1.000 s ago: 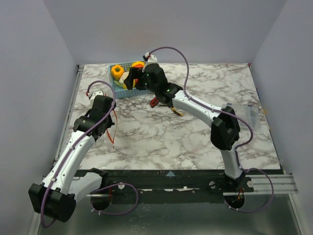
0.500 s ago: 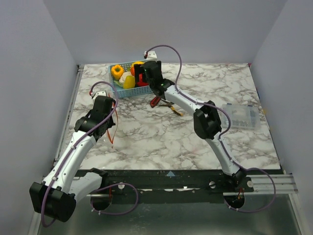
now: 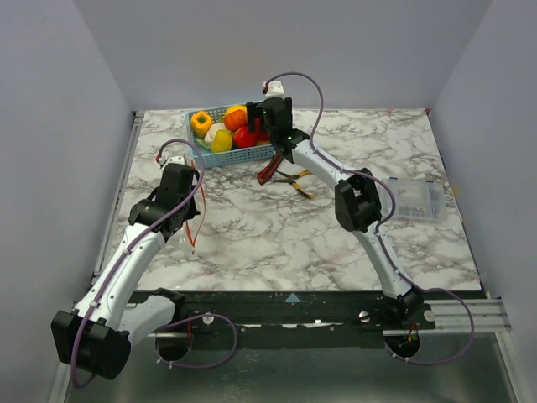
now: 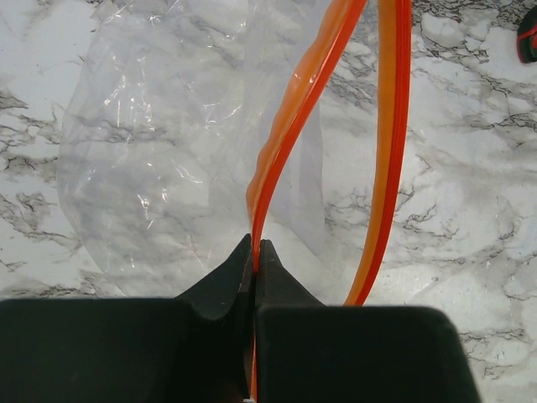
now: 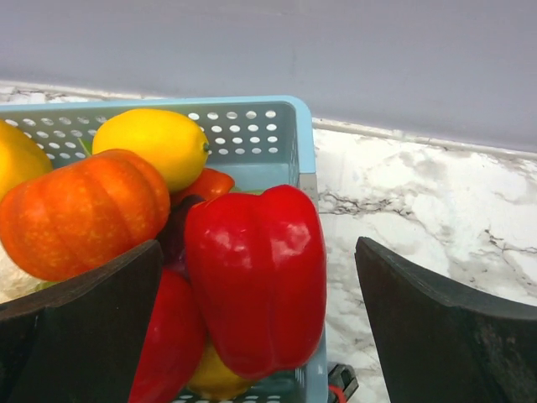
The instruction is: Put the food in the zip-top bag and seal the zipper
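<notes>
The food lies in a blue basket [image 3: 220, 154]: a red pepper [image 3: 246, 136], an orange pumpkin [image 3: 236, 117], a yellow pepper [image 3: 200, 122] and a lemon [image 3: 221, 141]. My right gripper [image 3: 267, 118] hangs open over the basket's right end. In the right wrist view the red pepper [image 5: 256, 277] stands between its wide-apart fingers [image 5: 436, 327], beside the pumpkin [image 5: 80, 210] and lemon [image 5: 155, 143]. My left gripper [image 4: 255, 248] is shut on one side of the zipper [image 4: 295, 105]. The clear zip-top bag [image 4: 176, 159] hangs open below it, with the other zipper strip [image 4: 390, 151] apart to the right.
Red-handled pliers [image 3: 281, 175] lie on the marble table just right of the basket; a handle shows in the right wrist view [image 5: 340, 388]. A clear plastic box [image 3: 411, 200] sits at the right side. The back wall is close behind the basket.
My right gripper has moved right and down from over the basket's middle to its right end, uncovering the food. The left arm holds the bag almost still.
</notes>
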{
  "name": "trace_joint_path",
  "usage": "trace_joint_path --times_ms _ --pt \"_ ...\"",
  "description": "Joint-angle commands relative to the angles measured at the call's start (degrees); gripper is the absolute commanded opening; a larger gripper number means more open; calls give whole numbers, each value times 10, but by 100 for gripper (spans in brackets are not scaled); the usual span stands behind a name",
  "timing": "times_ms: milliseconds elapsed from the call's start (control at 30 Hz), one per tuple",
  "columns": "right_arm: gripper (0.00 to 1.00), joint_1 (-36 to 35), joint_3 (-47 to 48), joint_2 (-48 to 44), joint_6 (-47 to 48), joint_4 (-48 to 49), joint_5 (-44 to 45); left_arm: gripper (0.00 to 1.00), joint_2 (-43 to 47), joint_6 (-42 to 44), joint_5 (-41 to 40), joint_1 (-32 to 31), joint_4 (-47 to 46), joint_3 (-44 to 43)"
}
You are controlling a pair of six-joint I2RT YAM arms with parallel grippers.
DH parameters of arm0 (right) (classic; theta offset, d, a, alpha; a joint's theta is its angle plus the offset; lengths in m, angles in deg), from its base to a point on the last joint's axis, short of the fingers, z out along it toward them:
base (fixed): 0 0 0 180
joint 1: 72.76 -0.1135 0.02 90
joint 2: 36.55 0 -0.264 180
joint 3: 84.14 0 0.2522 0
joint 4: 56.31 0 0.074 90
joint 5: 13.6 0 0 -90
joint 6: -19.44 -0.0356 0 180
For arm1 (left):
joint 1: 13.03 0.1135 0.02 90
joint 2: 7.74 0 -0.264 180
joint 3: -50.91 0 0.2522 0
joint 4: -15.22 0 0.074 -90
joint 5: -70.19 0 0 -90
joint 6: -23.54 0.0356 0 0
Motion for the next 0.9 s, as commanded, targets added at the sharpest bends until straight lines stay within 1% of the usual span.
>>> trace_joint_path --times_ms 0,167,200,267,333,367,467,500,567,600,667,800,867 --pt "100 11 33 40 -2 15 -32 0 -5 7 15 3 -9 2" --pt "100 16 50 60 -2 37 -42 0 -6 8 15 3 -8 1" --pt "98 16 51 61 -3 42 -46 0 -8 8 14 3 -9 1" --pt "91 18 52 64 -4 50 -58 0 -9 9 12 4 -8 1" --pt "88 18 57 68 -9 51 -67 0 -8 10 10 3 -8 1" --pt "85 18 59 70 -11 51 -69 0 -7 9 9 3 -8 1" --pt "68 18 60 69 -16 51 -70 0 -7 9 9 4 -8 1" --pt "65 18 61 68 -17 51 -69 0 -7 9 10 4 -8 1" --pt "53 18 62 62 -17 50 -70 0 -6 9 12 5 -9 1" --pt "48 18 62 57 -17 50 -69 0 -5 9 15 5 -10 1" --pt "41 17 60 44 -18 50 -73 0 -3 9 22 6 -12 1" --pt "29 17 60 21 -23 45 -72 0 -1 11 34 8 -14 2" --pt "27 18 58 7 -27 38 -71 0 -1 12 45 9 -16 3"
